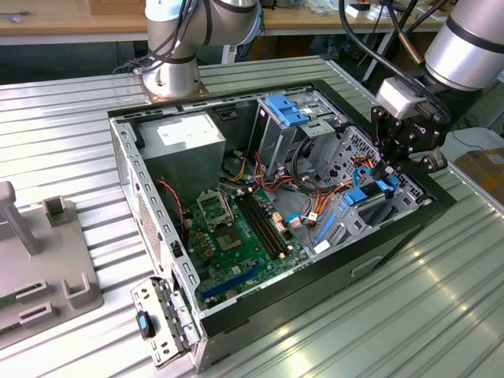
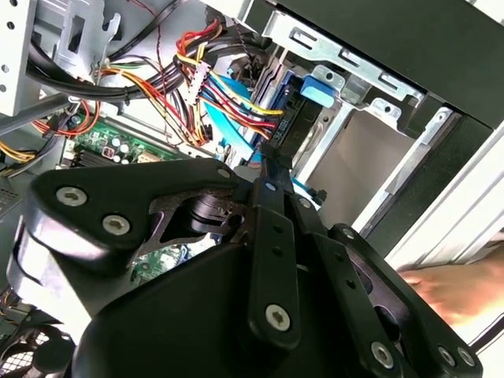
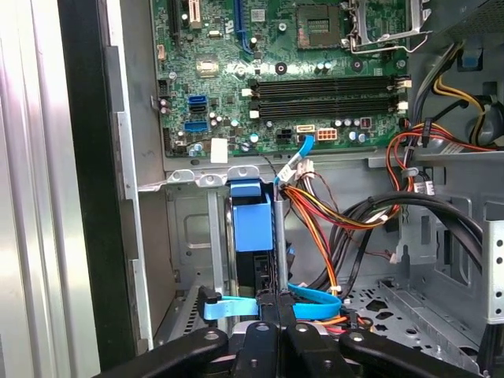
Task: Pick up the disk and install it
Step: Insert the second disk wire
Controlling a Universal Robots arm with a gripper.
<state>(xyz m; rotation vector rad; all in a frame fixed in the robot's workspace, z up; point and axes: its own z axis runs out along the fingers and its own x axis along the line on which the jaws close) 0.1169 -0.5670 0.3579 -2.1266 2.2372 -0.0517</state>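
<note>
End effector sits low at the front corner of the open computer case on the bench, fingers together, at the end of the disk. Disk stands on edge in the drive bay, dark body with bright blue carrier frame, beside the motherboard.

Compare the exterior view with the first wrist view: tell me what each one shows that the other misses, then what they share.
Exterior view alone: the whole open case on the ribbed metal table, the power supply, the arm's base, a detached bracket by the case's near corner, and the gripper from outside, lowered over the drive bay.

First wrist view alone: a look straight down into the bay, where the disk stands on edge between metal rails, just beyond the gripper.

Both: the motherboard, its memory slots, and the bundled cables.
</note>
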